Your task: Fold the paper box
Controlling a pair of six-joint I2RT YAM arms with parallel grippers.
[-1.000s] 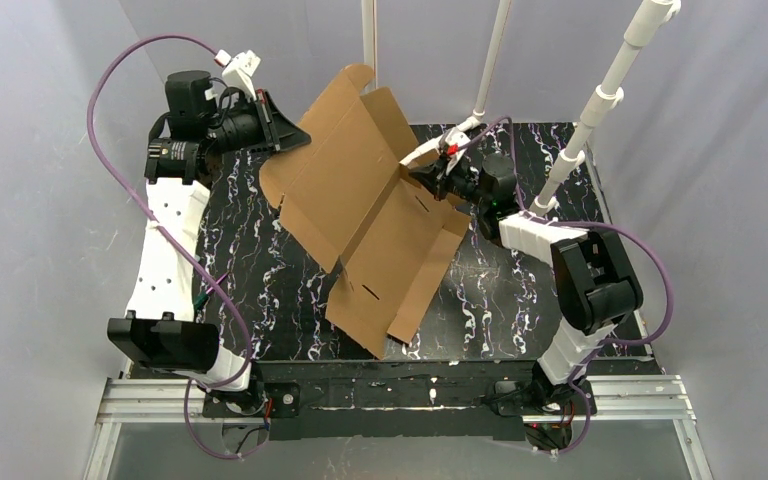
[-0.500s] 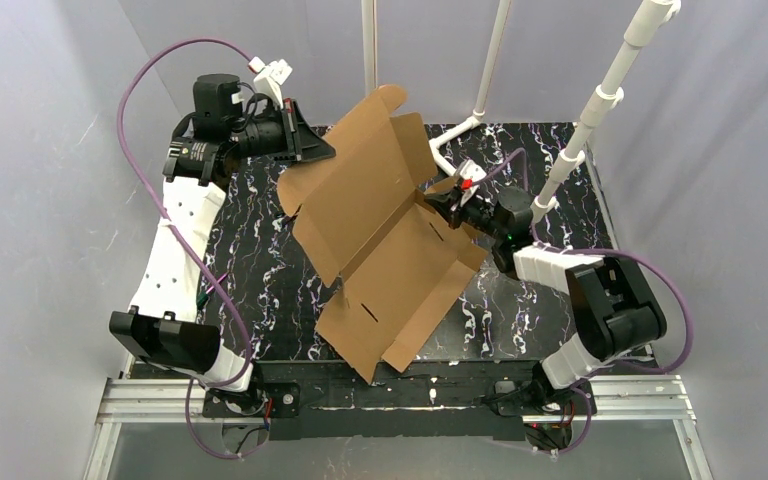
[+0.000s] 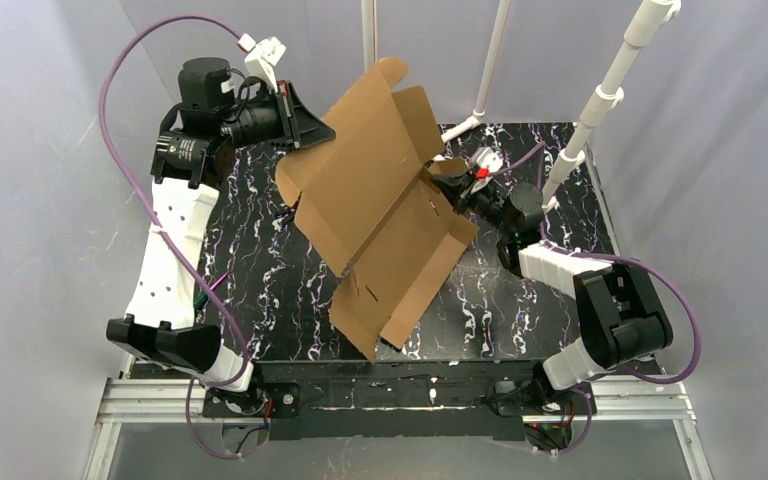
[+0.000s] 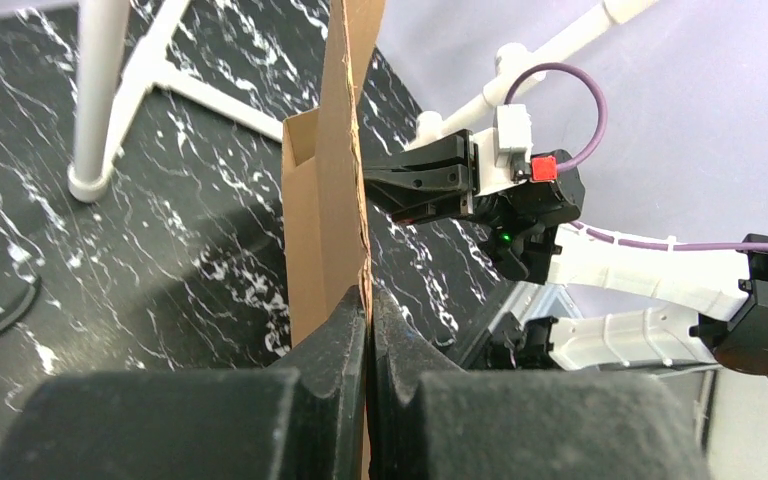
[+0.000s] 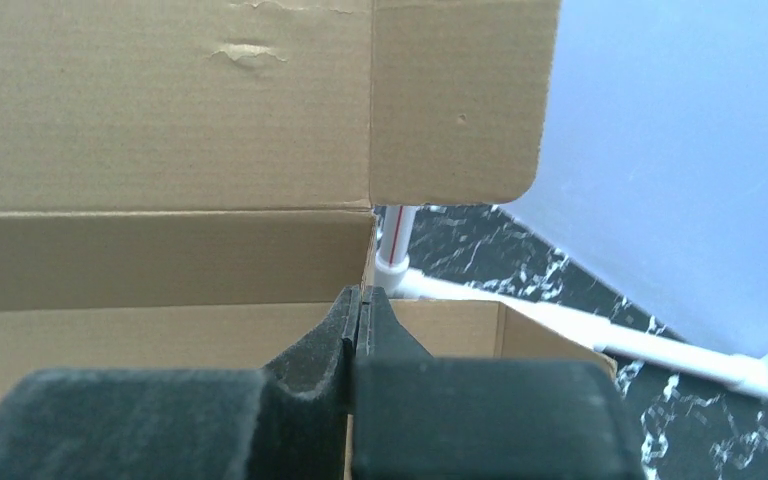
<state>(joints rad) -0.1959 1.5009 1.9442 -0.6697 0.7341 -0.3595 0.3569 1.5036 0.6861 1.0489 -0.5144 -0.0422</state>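
The paper box is an unfolded brown cardboard sheet with flaps, held tilted above the table between both arms. My left gripper is shut on its far left edge; in the left wrist view the jaws pinch the cardboard edge seen end-on. My right gripper is shut on the sheet's right side near the middle crease; in the right wrist view the jaws clamp a flap edge, with the box panels filling the view. The sheet's near corner hangs over the table's front.
The black marbled table lies under the sheet. White pole stands rise at the back middle and back right. Grey curtain walls close in the back and both sides. A metal rail runs along the near edge.
Both arms have carried the sheet from the left toward the middle and tilted it steeper; the right gripper has kept its place on the sheet. Both grips stay shut.
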